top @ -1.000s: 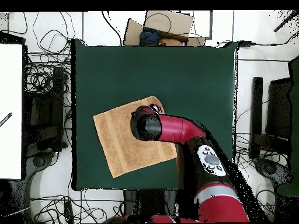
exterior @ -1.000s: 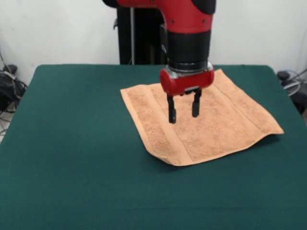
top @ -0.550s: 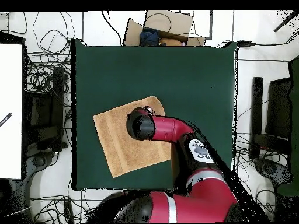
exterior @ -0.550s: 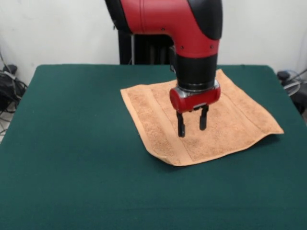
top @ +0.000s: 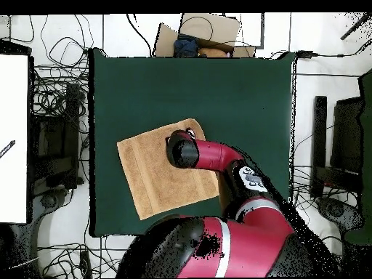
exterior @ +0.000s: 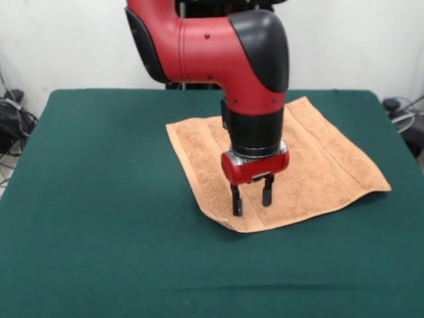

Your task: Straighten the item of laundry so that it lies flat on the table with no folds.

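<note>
Towel (exterior: 305,162) sits right of centre on the bench (exterior: 99,218), mostly spread out; its right corner looks slightly lifted off the felt and the near corner shows a thick edge, maybe a residual fold. Tool (exterior: 250,200) is low over the towel's near corner, fingers fully parted, holding nothing, tips close to or just touching the cloth. Reads as the approach to a grasp or a press. Next move probably needs a pinch at that near edge, then a pull outward to flatten.
</note>
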{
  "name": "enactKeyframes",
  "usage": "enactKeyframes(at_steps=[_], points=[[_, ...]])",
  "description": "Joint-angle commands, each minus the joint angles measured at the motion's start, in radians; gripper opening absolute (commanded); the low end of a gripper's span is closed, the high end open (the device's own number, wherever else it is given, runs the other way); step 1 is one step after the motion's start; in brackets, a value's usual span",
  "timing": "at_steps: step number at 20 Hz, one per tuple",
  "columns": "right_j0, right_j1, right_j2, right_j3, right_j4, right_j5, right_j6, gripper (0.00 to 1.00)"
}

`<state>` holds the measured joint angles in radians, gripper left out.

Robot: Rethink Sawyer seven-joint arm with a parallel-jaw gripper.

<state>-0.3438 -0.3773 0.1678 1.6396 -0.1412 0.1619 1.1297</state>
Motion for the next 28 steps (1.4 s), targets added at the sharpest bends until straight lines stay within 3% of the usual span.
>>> enactKeyframes(at_steps=[1, 28], points=[[-0.002, 0.111, -0.047, -0.199, -0.028, -0.035, 0.117, 1.0], [-0.02, 0.127, -0.037, -0.284, -0.078, 0.024, 0.114, 1.0]])
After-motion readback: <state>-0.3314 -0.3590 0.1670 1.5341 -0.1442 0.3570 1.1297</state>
